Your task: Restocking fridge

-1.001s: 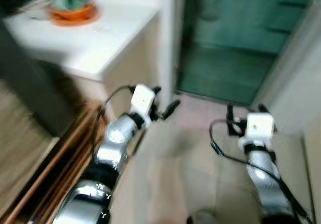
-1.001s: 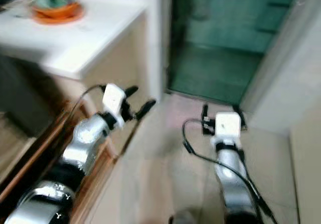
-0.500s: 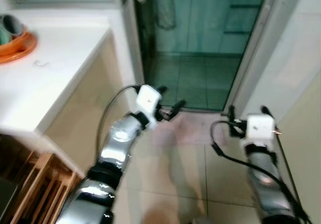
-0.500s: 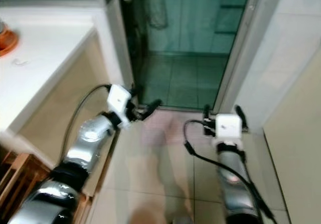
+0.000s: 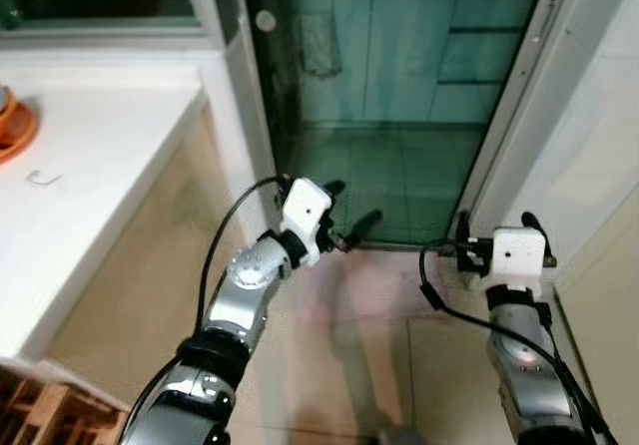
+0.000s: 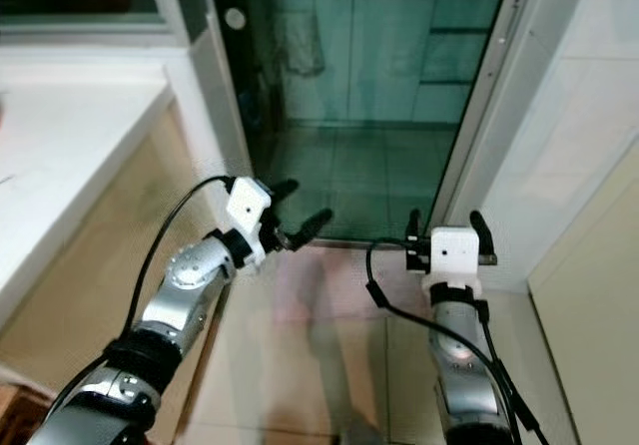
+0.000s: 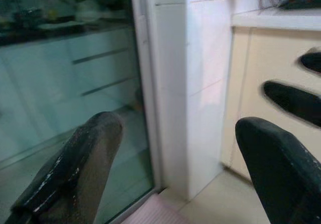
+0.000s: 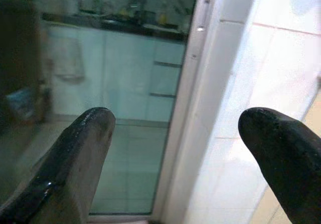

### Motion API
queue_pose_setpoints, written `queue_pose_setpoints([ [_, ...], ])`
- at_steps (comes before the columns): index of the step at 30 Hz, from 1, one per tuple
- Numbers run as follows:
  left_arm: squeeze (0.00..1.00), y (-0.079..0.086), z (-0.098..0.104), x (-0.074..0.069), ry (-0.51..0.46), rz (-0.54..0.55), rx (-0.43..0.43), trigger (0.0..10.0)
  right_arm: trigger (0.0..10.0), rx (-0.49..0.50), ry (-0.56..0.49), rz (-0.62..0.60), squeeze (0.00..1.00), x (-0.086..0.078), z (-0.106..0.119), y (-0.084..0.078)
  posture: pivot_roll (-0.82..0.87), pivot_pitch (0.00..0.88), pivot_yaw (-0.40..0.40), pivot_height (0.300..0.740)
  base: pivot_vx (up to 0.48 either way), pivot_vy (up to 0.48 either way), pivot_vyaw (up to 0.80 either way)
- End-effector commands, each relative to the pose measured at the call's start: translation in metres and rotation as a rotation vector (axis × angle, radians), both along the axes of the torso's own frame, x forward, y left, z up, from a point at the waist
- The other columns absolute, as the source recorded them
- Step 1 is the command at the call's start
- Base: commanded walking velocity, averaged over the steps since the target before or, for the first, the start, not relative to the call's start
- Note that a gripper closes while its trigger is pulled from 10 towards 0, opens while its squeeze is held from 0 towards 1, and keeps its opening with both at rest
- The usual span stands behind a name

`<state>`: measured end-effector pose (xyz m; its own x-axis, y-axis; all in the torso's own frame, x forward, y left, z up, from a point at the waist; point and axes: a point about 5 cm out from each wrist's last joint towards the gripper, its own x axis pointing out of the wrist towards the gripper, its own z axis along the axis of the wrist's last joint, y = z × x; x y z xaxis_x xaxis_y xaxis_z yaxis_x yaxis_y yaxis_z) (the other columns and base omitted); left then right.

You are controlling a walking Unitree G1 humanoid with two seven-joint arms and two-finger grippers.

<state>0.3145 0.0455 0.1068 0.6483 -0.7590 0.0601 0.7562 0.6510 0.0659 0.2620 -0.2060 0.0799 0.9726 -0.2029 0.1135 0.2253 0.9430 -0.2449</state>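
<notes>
My left gripper (image 5: 351, 204) is raised in front of me, open, with nothing between its fingers; it points toward the foot of a dark glass sliding door (image 5: 399, 96). My right gripper (image 5: 494, 222) is held up beside the door's white frame (image 5: 509, 116), also open and empty. In the left wrist view the left gripper (image 7: 178, 123) faces the glass and a white tiled wall. In the right wrist view the right gripper (image 8: 178, 116) faces the glass, behind which cabinets show. I can make out no fridge and no goods.
A white counter (image 5: 100, 156) runs along my left, with an orange bowl (image 5: 12, 126) at its far edge. White tiled wall (image 5: 589, 136) stands to the right. Beige floor tiles (image 5: 369, 365) lie ahead. A cream cabinet with the right gripper's black fingers in front of it appears in the left wrist view.
The camera has swung to the right, away from the counter and toward the glass door, and the blur has cleared. Both arms keep the same raised pose with open fingers.
</notes>
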Motion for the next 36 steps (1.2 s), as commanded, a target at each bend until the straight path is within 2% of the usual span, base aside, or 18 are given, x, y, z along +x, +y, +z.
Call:
queue_pose_setpoints([
  [1,0.00,0.009,0.003,0.005,-0.014,0.024,0.021,10.0,10.0,0.006,-0.025,0.011,0.00,0.002,0.006,0.006,-0.18,0.000,0.071,0.740,0.450,0.000,0.00],
  [6,0.00,-0.008,0.003,0.009,0.028,0.029,-0.003,10.0,10.0,0.007,-0.023,0.002,0.00,0.000,0.005,0.005,-0.19,0.000,0.076,0.740,0.450,0.000,0.00],
  [10,0.00,-0.008,0.003,0.015,0.078,0.103,-0.028,10.0,10.0,0.007,-0.024,0.002,0.00,0.002,0.006,0.007,-0.19,0.000,0.078,0.740,0.455,0.000,0.00],
  [11,0.00,0.008,-0.004,0.026,0.156,0.261,-0.026,10.0,10.0,0.007,-0.031,0.002,0.00,0.004,0.009,0.008,-0.19,0.000,0.076,0.740,0.000,0.000,0.00],
  [14,0.00,0.035,-0.010,0.032,0.200,0.410,-0.044,10.0,10.0,0.002,-0.038,0.004,0.00,0.005,0.012,0.008,-0.19,0.000,0.075,0.740,0.000,0.000,0.00],
  [18,0.00,0.071,-0.023,0.029,0.203,0.592,-0.042,10.0,10.0,-0.029,-0.051,0.003,0.00,0.005,0.014,0.007,-0.18,0.000,0.076,0.740,0.000,0.000,0.00],
  [19,0.00,0.071,-0.023,0.029,0.203,0.592,-0.042,10.0,10.0,-0.029,-0.051,0.003,0.00,0.005,0.014,0.007,-0.18,0.000,0.076,0.740,0.000,0.000,0.00],
  [20,0.00,0.087,-0.027,0.025,0.178,0.680,-0.026,10.0,10.0,-0.041,-0.056,0.008,0.00,0.005,0.014,0.008,-0.18,0.000,0.078,0.740,0.000,0.000,0.00],
  [21,0.00,0.087,-0.027,0.025,0.178,0.680,-0.026,10.0,10.0,-0.041,-0.056,0.008,0.00,0.005,0.014,0.008,-0.18,0.000,0.078,0.740,0.000,0.000,0.00],
  [22,0.00,0.099,-0.029,0.021,0.134,0.732,0.000,10.0,10.0,-0.046,-0.057,0.015,0.00,0.004,0.014,0.010,-0.18,0.000,0.079,0.740,0.000,0.000,0.00],
  [24,0.00,0.103,-0.029,0.019,0.113,0.740,0.011,10.0,10.0,-0.048,-0.058,0.018,0.00,0.004,0.014,0.011,-0.18,0.000,0.079,0.740,0.000,0.000,0.00],
  [25,0.00,0.114,-0.026,0.014,0.052,0.754,0.032,10.0,10.0,-0.050,-0.055,0.039,0.00,0.004,0.012,0.016,-0.18,0.000,0.081,0.740,0.000,0.000,0.00],
  [29,0.00,0.128,-0.025,0.010,0.026,0.775,0.051,10.0,10.0,-0.044,-0.058,0.094,0.00,0.007,0.012,0.029,-0.18,0.000,0.079,0.740,0.000,0.000,0.00],
  [33,0.00,0.126,-0.027,0.009,0.060,0.744,0.036,10.0,10.0,-0.007,-0.065,0.107,0.00,0.010,0.015,0.037,-0.17,0.000,0.065,0.740,0.000,0.000,0.00],
  [36,0.00,0.110,-0.031,0.009,0.072,0.659,0.068,10.0,10.0,-0.005,-0.035,0.118,0.00,0.006,0.007,0.040,-0.16,0.000,0.061,0.740,0.000,0.000,0.00],
])
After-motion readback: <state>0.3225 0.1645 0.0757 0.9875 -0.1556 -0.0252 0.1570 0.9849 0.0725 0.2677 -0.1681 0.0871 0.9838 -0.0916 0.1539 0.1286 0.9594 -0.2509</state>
